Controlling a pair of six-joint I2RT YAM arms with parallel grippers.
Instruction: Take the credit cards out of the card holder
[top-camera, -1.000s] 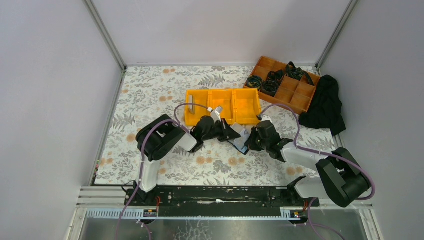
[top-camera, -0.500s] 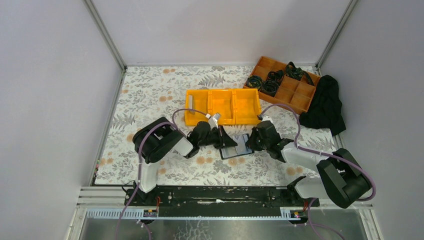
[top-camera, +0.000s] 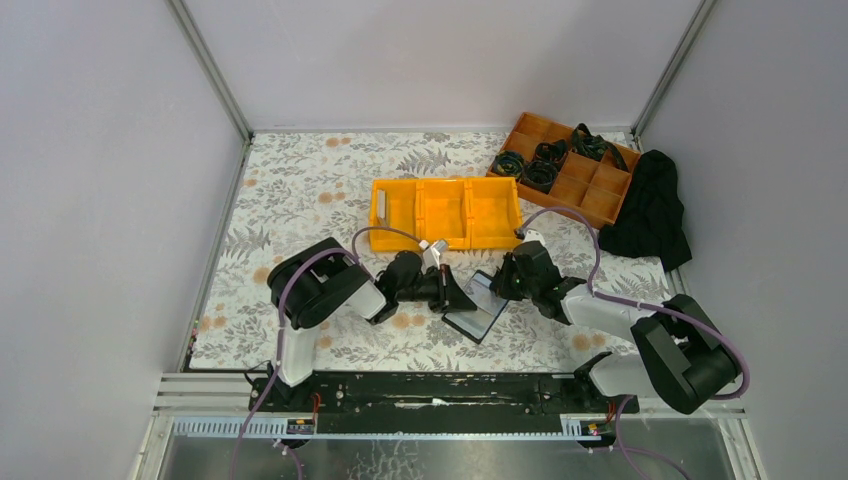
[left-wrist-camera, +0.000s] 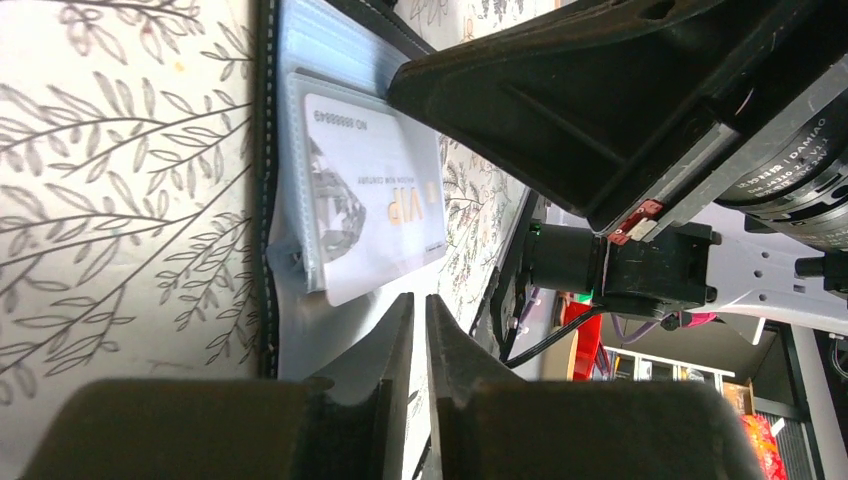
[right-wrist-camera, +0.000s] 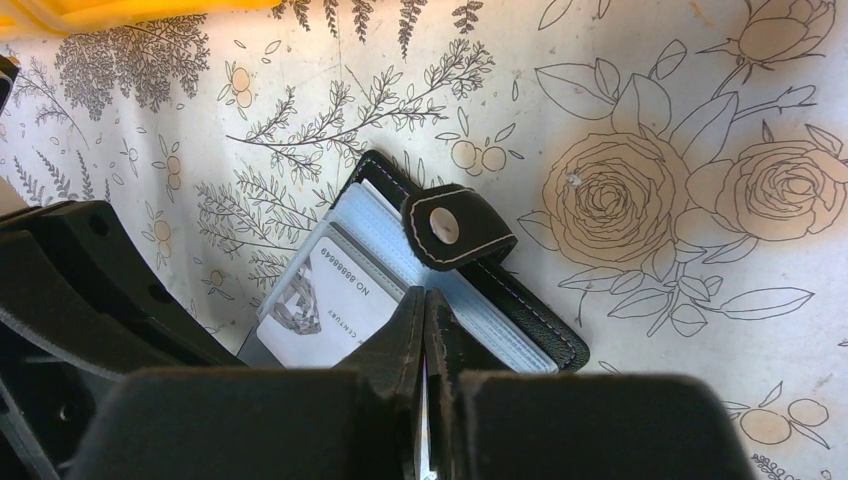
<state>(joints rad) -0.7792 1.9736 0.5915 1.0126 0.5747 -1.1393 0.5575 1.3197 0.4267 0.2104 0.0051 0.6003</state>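
Note:
The black card holder (top-camera: 478, 308) lies open on the floral table between both grippers. In the right wrist view its clear sleeves and snap tab (right-wrist-camera: 455, 225) show, with a silver credit card (right-wrist-camera: 320, 300) sticking partway out of a sleeve. The same card (left-wrist-camera: 375, 200), marked VIP, shows in the left wrist view. My right gripper (right-wrist-camera: 424, 297) is shut with its tips on the sleeves, a thin pale sliver between the fingers. My left gripper (left-wrist-camera: 420, 300) is shut just short of the card's free edge, with nothing seen between the fingers. Another silver card (top-camera: 381, 205) stands in the yellow bin's left compartment.
The yellow three-compartment bin (top-camera: 445, 246) stands just behind the grippers. A brown divided tray (top-camera: 590, 195) with black coils sits at the back right, and a black cloth (top-camera: 650, 210) lies beside it. Grey walls close in left and right.
The card holder has come down from between the grippers and swung round, its near end now closer to the front edge. My left gripper has drawn back towards the front. The right gripper has hardly moved.

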